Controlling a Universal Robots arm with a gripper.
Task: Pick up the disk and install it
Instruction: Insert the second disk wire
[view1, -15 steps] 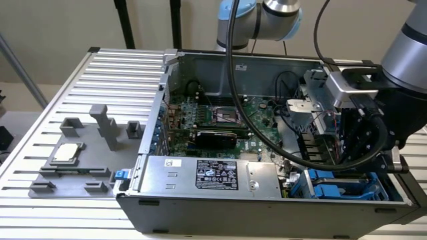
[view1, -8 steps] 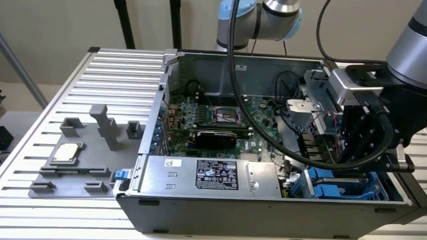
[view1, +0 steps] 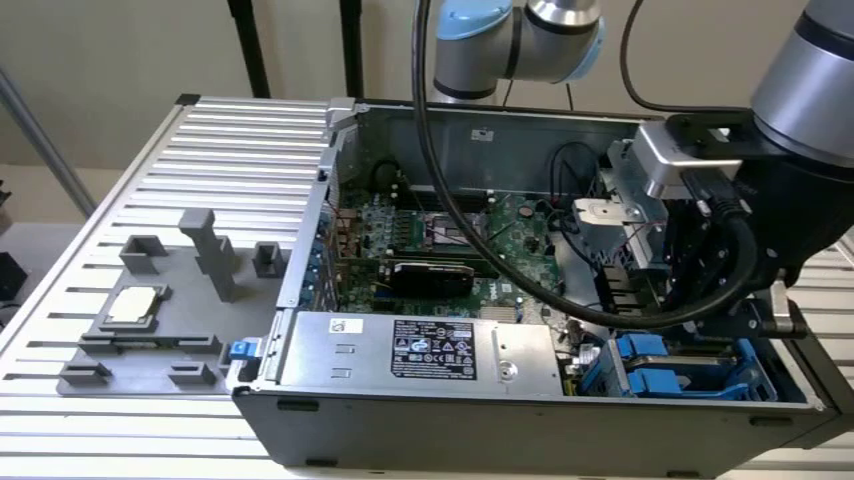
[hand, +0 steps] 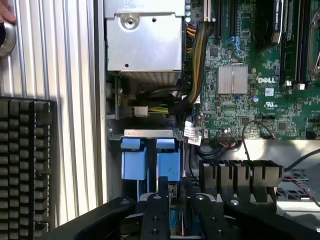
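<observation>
Now the tool (hand: 175, 210) hangs low over the drive bay at the near right corner of the computer case (view1: 534, 410), its fingers open and empty; I judge seating needs a straight, square push. The wrist view shows the blue carriers (hand: 150, 157) and motherboard (hand: 260, 75) close; the exterior view adds the slatted desk (view1: 160, 160).

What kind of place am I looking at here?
Probably a robotics lab or test bench for computer assembly: an open computer case sits on a slatted metal table, with a robot arm reaching inside.
</observation>
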